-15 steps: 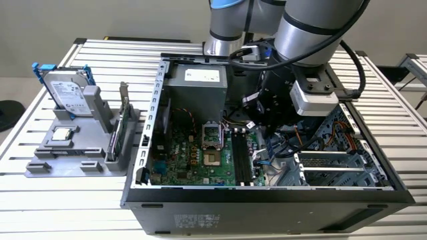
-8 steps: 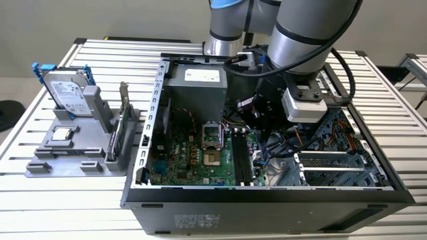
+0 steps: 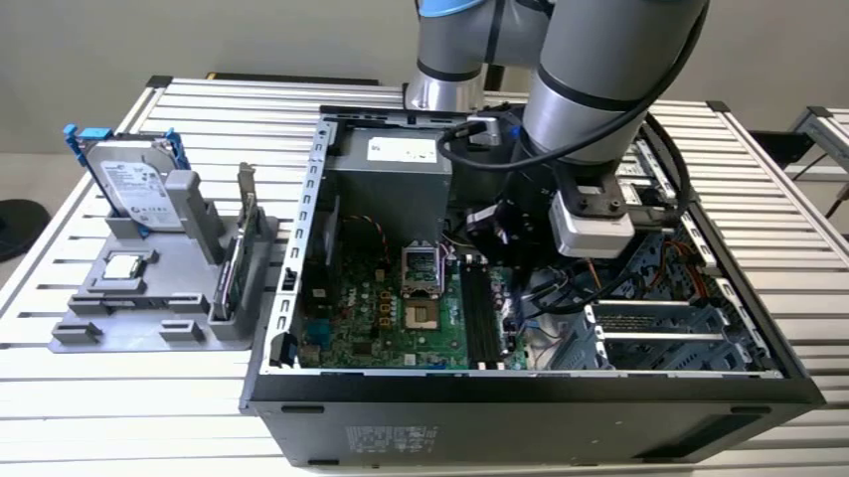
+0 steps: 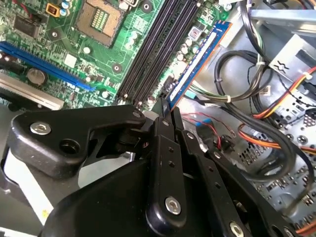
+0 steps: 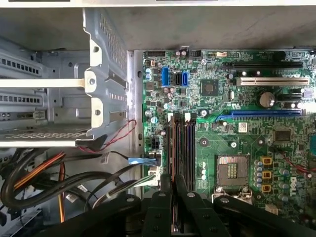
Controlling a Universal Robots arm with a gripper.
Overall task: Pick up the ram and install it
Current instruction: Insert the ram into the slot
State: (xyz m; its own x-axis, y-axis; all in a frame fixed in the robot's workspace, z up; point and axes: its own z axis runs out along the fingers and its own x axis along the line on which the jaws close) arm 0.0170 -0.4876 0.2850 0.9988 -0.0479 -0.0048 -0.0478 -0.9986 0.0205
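— Underneath, slatted white tabletop point(image 3: 159, 397); on top, an open black computer case point(image 3: 531, 417) lying on its side. Any writing worth noting?

— Pale label on the hard drive point(image 3: 133, 184), standing upright in the grey fixture point(image 3: 133, 318) at the exterior view's left. Print too small to make out. Another white sticker on the power supply point(image 3: 398, 159) inside the case, equally unreadable.

— And the ram?

— Dark-blue ram point(image 4: 200, 59), with a pale strip along its side, held on edge in the claw above the green motherboard point(image 4: 74, 64), just beside the black memory slots point(image 4: 153, 49) and parallel to them. Not yet seated.

— The claw?

— Black claw point(image 4: 164, 106) down at the near end of the ram, right against it in the second wrist view. Above the slot row in the first wrist view point(image 5: 173, 186). Clenched on the stick.

— Arm pose?

— Grey arm point(image 3: 597, 70) reaching from the far side, angled steeply down into the case, wrist pointing at the motherboard near the empty CPU socket point(image 3: 422, 268).
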